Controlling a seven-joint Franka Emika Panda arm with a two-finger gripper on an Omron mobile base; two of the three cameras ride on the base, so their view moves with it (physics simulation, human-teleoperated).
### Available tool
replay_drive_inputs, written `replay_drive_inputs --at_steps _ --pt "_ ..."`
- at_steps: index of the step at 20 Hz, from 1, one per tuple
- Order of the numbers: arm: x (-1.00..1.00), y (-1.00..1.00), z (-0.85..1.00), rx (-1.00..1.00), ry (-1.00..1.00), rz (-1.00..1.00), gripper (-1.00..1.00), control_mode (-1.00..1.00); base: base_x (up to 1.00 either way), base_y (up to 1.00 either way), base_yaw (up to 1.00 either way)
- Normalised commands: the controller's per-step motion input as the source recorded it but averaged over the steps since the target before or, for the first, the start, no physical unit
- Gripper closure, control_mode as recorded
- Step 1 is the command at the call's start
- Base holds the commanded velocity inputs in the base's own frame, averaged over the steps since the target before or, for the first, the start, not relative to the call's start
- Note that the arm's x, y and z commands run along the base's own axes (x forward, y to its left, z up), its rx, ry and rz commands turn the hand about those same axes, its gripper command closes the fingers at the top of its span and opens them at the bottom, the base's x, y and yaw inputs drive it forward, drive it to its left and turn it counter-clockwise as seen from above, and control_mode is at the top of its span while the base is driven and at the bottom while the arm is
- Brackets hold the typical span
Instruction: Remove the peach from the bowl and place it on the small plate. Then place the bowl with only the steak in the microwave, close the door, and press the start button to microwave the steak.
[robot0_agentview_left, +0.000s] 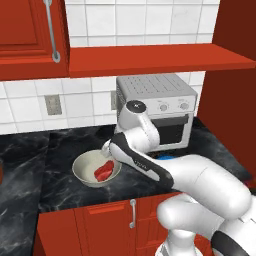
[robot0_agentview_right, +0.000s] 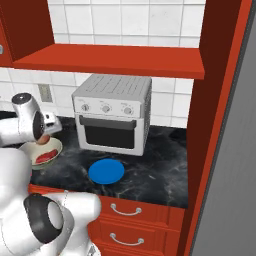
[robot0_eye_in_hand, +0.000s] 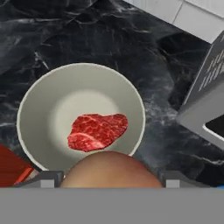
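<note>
The claw (robot0_eye_in_hand: 109, 186) is clamped on the peach (robot0_eye_in_hand: 108, 169), its fingers set wide around the fruit, and holds it above the near rim of the bowl (robot0_eye_in_hand: 131, 100). In the right base view the peach (robot0_agentview_right: 44, 139) shows as a tan patch under the hand, though that view is too small to be sure of the contact. The fruit looks round, smooth and light, probably soft enough to bruise, so a hold across its widest part seems best. The steak (robot0_eye_in_hand: 97, 131) lies flat in the bowl, limp and slick. The small plate (robot0_agentview_right: 106, 171) waits on the bench (robot0_agentview_right: 150, 175), well to the right, before the toaster oven (robot0_agentview_right: 112, 112).
</note>
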Motion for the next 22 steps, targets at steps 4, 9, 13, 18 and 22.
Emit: replay_drive_inputs --at_steps 4,9,13,18,22 --pt "-0.49 -1.00 0.13 0.20 0.01 -0.13 1.00 -1.00 0.00 0.00 0.00" --pt "-0.34 -1.00 -0.22 0.19 0.10 -0.22 1.00 -1.00 0.00 0.00 0.00" --pt "-0.08 -1.00 -0.34 0.14 0.19 -0.21 1.00 -1.00 0.00 0.00 0.00" --pt "0.03 -0.97 -0.29 0.07 0.29 -0.20 1.00 -1.00 0.00 0.00 0.00" --pt "0.33 -0.56 -0.45 0.00 0.32 -0.15 1.00 -1.00 0.00 0.00 0.00"
